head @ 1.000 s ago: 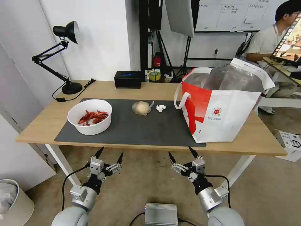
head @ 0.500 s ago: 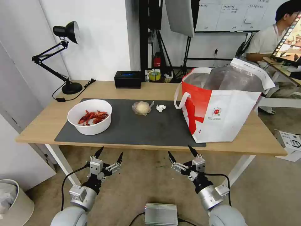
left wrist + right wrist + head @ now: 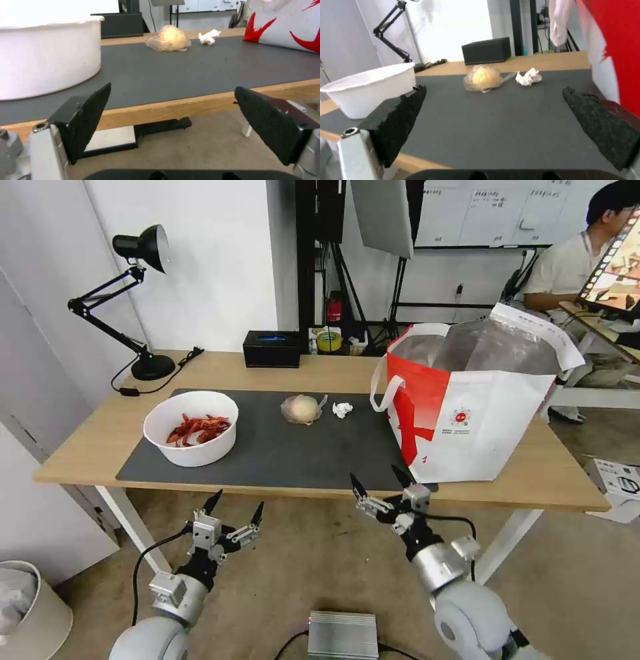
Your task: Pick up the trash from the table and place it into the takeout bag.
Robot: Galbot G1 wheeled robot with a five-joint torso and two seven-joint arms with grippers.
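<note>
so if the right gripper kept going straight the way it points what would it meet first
Most likely the clear bag with the beige lump, which sits near the middle between the open jaws of the right gripper. The dark mat before it looks free, though depth is unclear.

Both arms: rounded silver-grey shells, metallic cylindrical wrists, small grey side blocks, black cables looping to wrists. Left gripper (image 3: 235, 505) and right gripper (image 3: 381, 481): silver finger bases with hex screws, pointed black fingers (image 3: 87, 117), textured pads (image 3: 603, 126).
</note>
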